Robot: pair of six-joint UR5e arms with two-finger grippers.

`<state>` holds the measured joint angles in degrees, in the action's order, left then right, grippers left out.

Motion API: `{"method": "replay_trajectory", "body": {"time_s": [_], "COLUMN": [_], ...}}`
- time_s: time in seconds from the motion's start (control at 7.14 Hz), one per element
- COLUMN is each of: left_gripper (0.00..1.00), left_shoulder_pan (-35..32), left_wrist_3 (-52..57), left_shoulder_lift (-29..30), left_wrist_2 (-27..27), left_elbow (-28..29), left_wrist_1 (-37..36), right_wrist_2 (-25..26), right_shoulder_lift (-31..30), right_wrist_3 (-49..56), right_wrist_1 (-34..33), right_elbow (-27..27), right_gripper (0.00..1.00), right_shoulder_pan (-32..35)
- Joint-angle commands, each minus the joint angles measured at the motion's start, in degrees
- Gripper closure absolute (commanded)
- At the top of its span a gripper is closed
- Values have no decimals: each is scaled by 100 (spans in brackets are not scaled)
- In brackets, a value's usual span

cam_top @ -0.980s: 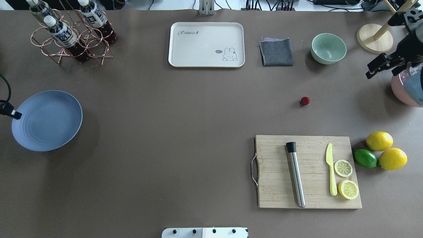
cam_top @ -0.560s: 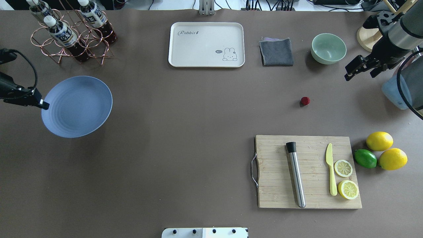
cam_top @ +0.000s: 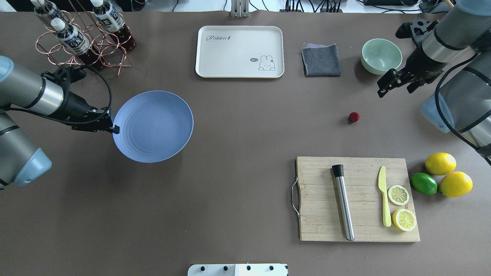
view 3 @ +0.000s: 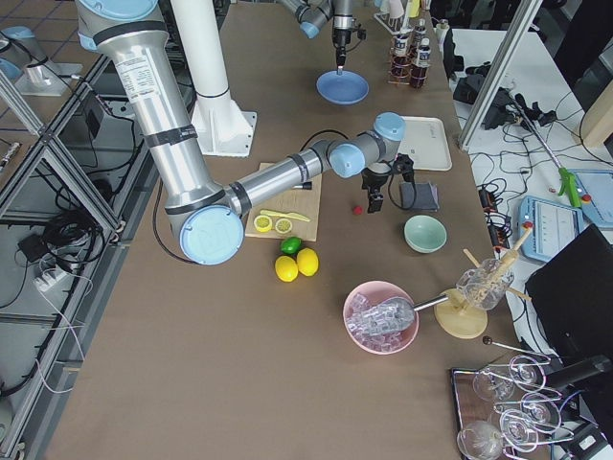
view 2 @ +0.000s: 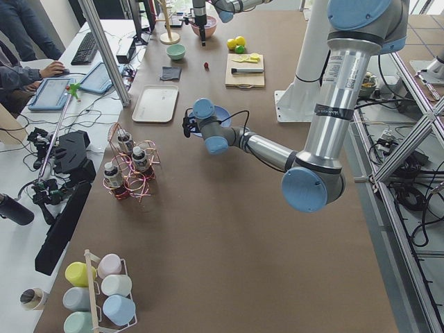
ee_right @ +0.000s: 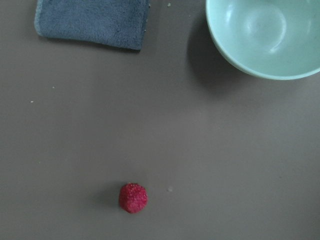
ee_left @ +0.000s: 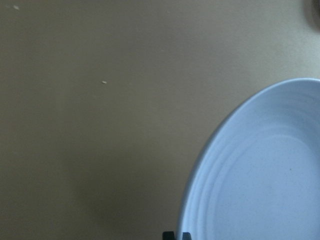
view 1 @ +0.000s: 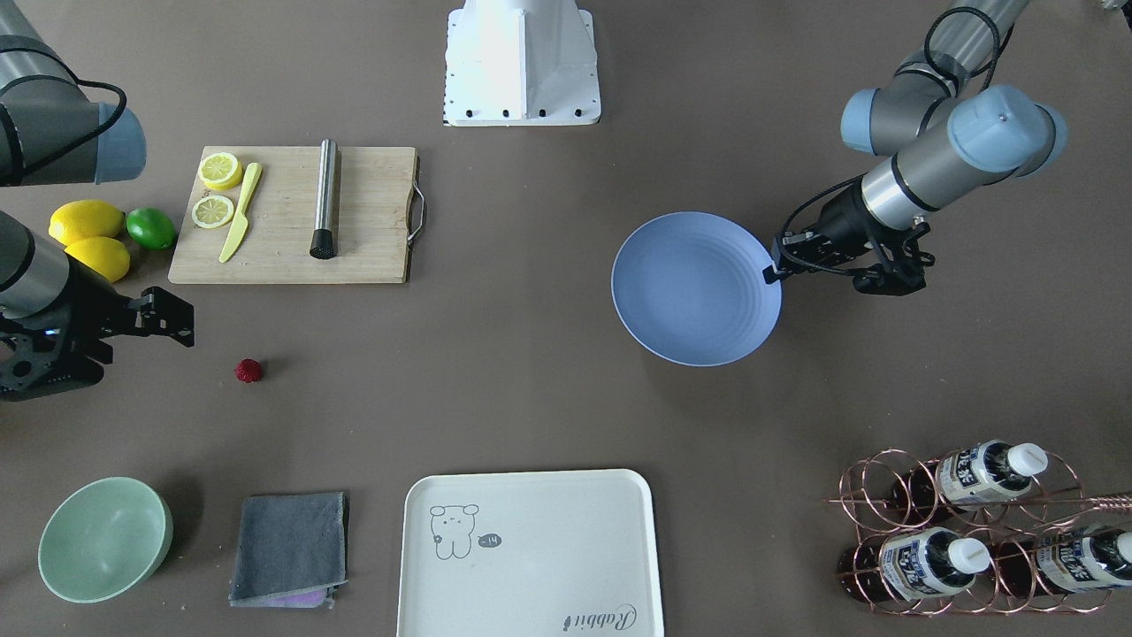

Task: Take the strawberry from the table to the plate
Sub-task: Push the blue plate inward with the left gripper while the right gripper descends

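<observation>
- Sitting by the tabletop's (cam_top: 238, 172) near right corner, the cutting board (cam_top: 318, 199) plays no part
- Further back, the left fingers (cam_top: 114, 129) clamp the plate (cam_top: 153, 126) by its rim; it has travelled from the left edge toward the centre, apparently raised
- The strawberry (cam_top: 354, 117) lies unmoved on the bare right half, well apart from the plate
- The right fingers (cam_top: 384, 87), spread and empty, have swung in from the right edge to near the berry, so the pick looks imminent
- At the far edge, the tray (cam_top: 239, 51) reads "Rabbit"; the bottle labels (cam_top: 73, 38) are illegible
</observation>
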<state>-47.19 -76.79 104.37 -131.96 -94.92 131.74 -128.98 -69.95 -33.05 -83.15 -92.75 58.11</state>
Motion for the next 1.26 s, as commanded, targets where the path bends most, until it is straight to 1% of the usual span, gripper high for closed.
{"method": "replay_trajectory", "body": {"time_s": [0.0,0.14,0.42,0.56,0.7,0.84,0.98,1.12], "left_gripper": [100,100,100,100,100,100,100,100], "left_shoulder_pan": [620,728,1017,1062,1071,1132,1194,1308], "left_wrist_3": [-772,-941,-969,-969,-978,-978,-978,-986], "left_shoulder_lift": [451,584,629,638,655,664,664,664], "left_wrist_2": [537,714,1091,1128,1138,1146,1207,1312], "left_elbow": [-53,-79,-246,-264,-255,-246,-246,-246], "left_wrist_1": [-25,-121,-341,-394,-394,-394,-403,-394], "right_wrist_2": [198,198,206,415,478,488,505,583], "right_shoulder_lift": [42,86,121,113,104,95,104,113], "right_wrist_3": [-544,-805,-1166,-1308,-1283,-1274,-1283,-1291], "right_wrist_1": [1376,1476,1556,1617,1644,1653,1644,1644], "right_elbow": [895,951,926,934,960,961,961,961], "right_gripper": [2,2,2,6,10,11,15,23], "right_shoulder_pan": [-335,-423,-686,-835,-872,-872,-907,-942]}}
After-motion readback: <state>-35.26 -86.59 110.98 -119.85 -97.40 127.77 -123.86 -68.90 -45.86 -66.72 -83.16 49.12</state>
